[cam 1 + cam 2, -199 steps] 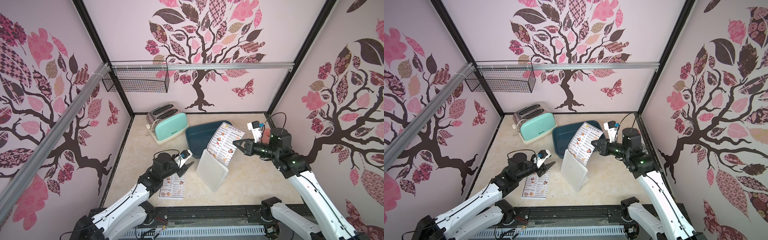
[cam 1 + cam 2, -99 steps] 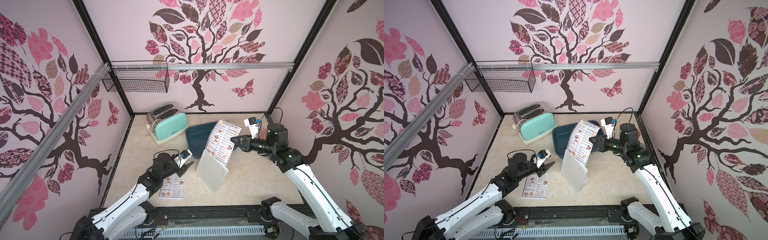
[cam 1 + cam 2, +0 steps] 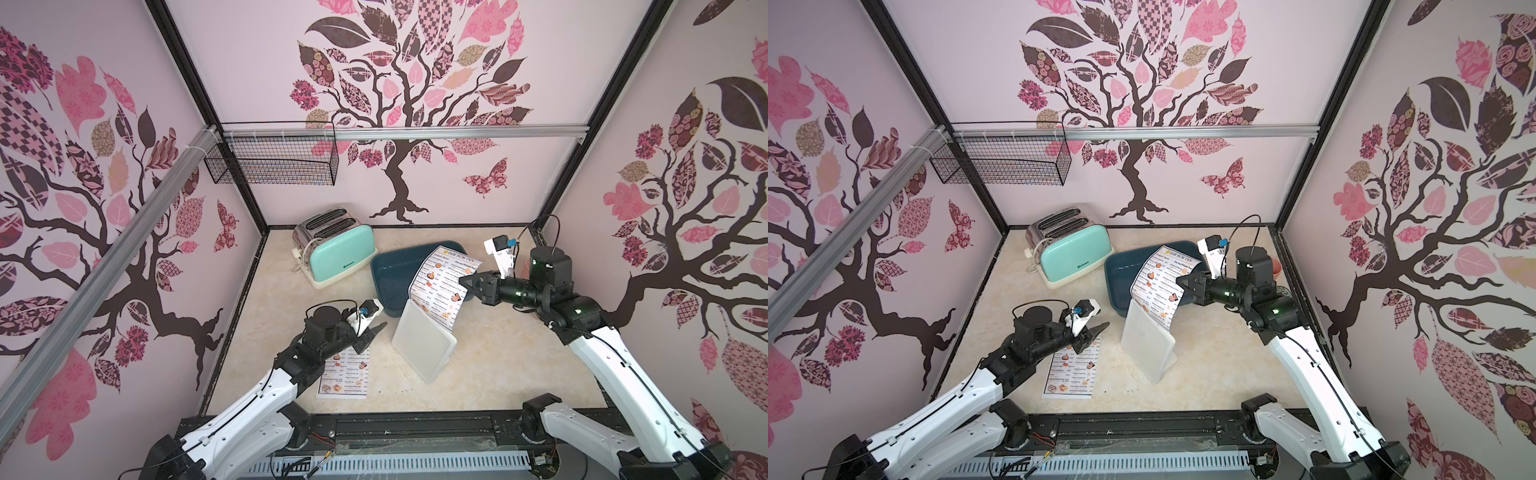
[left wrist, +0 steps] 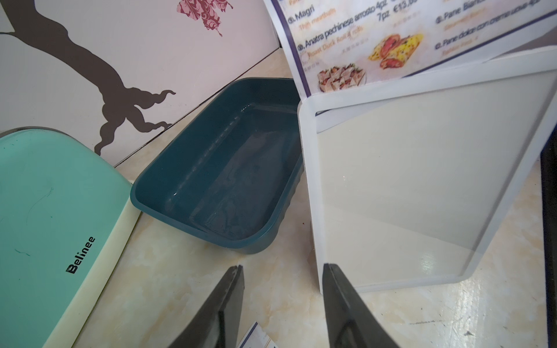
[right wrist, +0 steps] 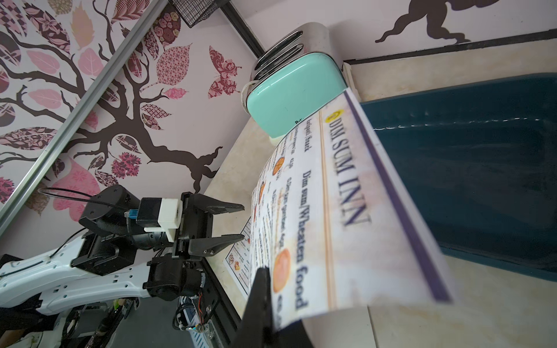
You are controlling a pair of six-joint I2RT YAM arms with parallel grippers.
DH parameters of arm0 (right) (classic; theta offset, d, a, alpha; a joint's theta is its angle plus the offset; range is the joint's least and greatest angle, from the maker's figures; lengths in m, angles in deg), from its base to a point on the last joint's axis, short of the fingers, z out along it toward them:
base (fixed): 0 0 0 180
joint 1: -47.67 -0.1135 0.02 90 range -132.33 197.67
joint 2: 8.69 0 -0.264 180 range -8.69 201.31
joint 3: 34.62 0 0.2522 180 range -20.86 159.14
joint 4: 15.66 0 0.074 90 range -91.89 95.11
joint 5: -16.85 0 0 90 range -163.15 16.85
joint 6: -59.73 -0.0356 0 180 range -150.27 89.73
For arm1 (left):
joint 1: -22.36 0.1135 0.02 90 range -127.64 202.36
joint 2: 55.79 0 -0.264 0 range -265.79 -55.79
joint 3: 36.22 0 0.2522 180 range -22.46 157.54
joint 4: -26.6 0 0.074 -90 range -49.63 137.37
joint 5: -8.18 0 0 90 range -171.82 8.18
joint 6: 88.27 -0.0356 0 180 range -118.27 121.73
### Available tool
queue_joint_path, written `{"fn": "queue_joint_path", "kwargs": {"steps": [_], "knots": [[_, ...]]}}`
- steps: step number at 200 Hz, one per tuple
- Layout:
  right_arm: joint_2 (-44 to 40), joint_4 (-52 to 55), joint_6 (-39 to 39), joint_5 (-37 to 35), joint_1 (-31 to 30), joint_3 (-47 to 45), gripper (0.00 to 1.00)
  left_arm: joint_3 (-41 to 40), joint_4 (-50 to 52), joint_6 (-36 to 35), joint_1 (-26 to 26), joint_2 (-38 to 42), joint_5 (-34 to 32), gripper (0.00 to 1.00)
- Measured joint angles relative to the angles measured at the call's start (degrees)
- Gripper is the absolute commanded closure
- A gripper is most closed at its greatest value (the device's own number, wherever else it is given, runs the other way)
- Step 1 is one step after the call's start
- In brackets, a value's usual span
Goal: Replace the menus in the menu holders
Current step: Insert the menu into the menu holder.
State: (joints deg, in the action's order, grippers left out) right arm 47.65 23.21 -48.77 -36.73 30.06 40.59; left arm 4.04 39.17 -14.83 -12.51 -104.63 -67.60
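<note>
In both top views a "DIM SUM INN" menu (image 3: 440, 286) (image 3: 1160, 284) stands curved above the white menu holder (image 3: 422, 347) (image 3: 1146, 343). The menu's lower edge sits at the holder's top slot. My right gripper (image 3: 466, 282) (image 5: 269, 278) is shut on the menu's (image 5: 346, 211) side edge. A second menu (image 3: 347, 376) (image 3: 1073, 372) lies flat on the table, partly under my left arm. My left gripper (image 3: 372, 332) (image 4: 282, 266) hovers open and empty just left of the holder (image 4: 407, 180), with the held menu (image 4: 391, 39) sticking up above it.
A dark blue tub (image 3: 390, 278) (image 4: 223, 168) lies right behind the holder. A mint toaster (image 3: 336, 257) (image 4: 45, 211) stands at the back left. A wire basket (image 3: 274, 160) hangs on the back wall. Cage walls close in on three sides.
My right gripper has shifted a little to the left with the menu in it. The left arm and the flat menu have not moved.
</note>
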Motion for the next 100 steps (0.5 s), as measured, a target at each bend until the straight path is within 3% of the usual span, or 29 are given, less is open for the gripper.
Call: {"fn": "queue_joint_path", "kwargs": {"steps": [100], "knots": [[-3.76, 0.24, 3.08, -1.14, -0.02, -2.69, 1.0, 0.0, 0.52, 0.0, -0.02, 1.18, 0.0, 0.52]]}}
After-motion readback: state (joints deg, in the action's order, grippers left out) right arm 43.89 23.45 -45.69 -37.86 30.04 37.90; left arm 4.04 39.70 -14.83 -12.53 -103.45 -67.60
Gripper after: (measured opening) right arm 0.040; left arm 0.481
